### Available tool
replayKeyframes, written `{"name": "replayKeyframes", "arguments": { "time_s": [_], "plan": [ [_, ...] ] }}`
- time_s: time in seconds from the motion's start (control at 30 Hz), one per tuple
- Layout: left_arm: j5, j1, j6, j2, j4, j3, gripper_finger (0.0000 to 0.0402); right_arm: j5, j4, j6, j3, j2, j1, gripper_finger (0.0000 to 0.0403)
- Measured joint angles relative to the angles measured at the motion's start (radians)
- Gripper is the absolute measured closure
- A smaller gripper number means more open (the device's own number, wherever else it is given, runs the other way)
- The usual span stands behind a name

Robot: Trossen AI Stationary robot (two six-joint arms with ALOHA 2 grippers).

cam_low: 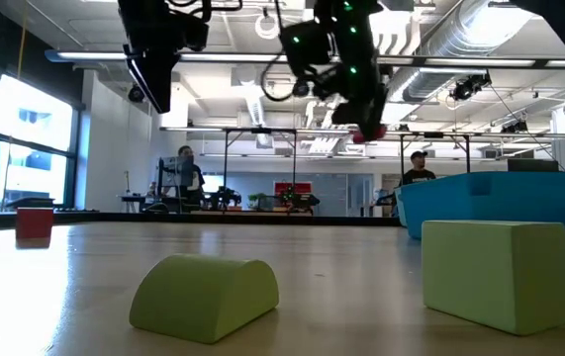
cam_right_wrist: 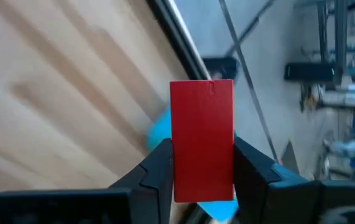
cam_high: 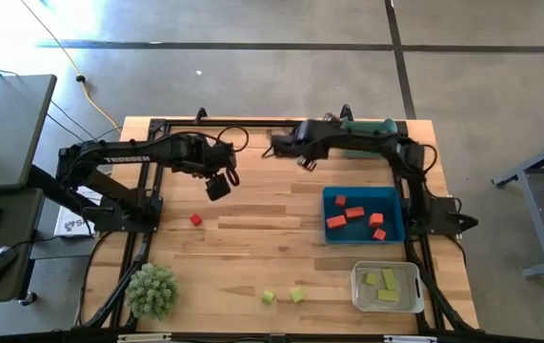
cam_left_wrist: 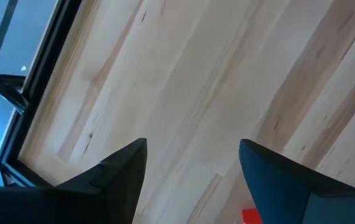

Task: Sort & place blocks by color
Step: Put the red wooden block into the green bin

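Note:
My right gripper [cam_right_wrist: 202, 163] is raised over the far middle of the table [cam_high: 305, 162] and is shut on a red bar [cam_right_wrist: 202, 124], which also shows in the low view [cam_low: 369, 133]. My left gripper [cam_left_wrist: 193, 149] is open and hangs in the air over the left half of the table [cam_high: 217, 185]. A red block [cam_high: 195, 220] lies flat on the wood just near of it and shows at the edge of the left wrist view [cam_left_wrist: 252, 216]. Two yellow-green blocks [cam_high: 268, 298] [cam_high: 297, 294] rest on the table close to its near edge. My right gripper pinches the red bar by its lower half [cam_right_wrist: 202, 180] between the two fingers, one on each long side. The fingers [cam_right_wrist: 158, 168] lie along the bar, and its other end sticks out past their tips. The bar is lifted clear of the table.
A blue bin [cam_high: 393, 196] with red and orange blocks stands on the right. A clear bin [cam_high: 357, 286] with yellow-green blocks sits at the near right corner. A spiky green plant ball [cam_high: 151, 291] sits at the near left. Bare wood lies across the middle.

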Motion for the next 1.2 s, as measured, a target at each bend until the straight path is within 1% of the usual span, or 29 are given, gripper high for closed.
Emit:
{"name": "replayKeyframes", "arguments": {
  "time_s": [0.1,0.23,0.47,0.6,0.67,0.8,0.97,1.1,1.2],
  "plan": [
    [0.008,0.011,-0.002,0.0,0.0,0.0,0.0158,0.003,0.019,-0.017,-0.103,-0.062,-0.07,0.0302],
    [0.009,0.024,-0.009,0.0,0.0,0.0,0.0158,-0.005,0.143,-0.07,-0.268,-0.181,-0.163,0.0302],
    [0.011,0.038,-0.009,0.0,0.05,0.0,0.0158,-0.092,0.429,-0.153,-0.522,-0.393,-0.325,0.0302],
    [0.033,0.038,-0.009,0.0,0.085,0.0,0.0158,-0.15,0.556,-0.184,-0.632,-0.47,-0.412,0.0302],
    [0.043,0.038,-0.012,0.0,0.11,0.0,0.0158,-0.171,0.595,-0.196,-0.674,-0.492,-0.453,0.03],
    [0.06,0.038,-0.018,0.0,0.17,0.0,0.0158,-0.252,0.652,-0.228,-0.731,-0.497,-0.532,0.0293],
    [0.062,0.038,-0.027,0.0,0.242,0.0,0.0158,-0.298,0.716,-0.274,-0.781,-0.491,-0.596,0.0297],
    [0.062,0.038,-0.027,0.0,0.283,0.0,0.0158,-0.37,0.759,-0.281,-0.809,-0.491,-0.643,0.0297],
    [0.061,0.038,-0.027,0.0,0.295,0.0,0.0158,-0.378,0.777,-0.282,-0.817,-0.491,-0.674,0.0287]
  ]
}}
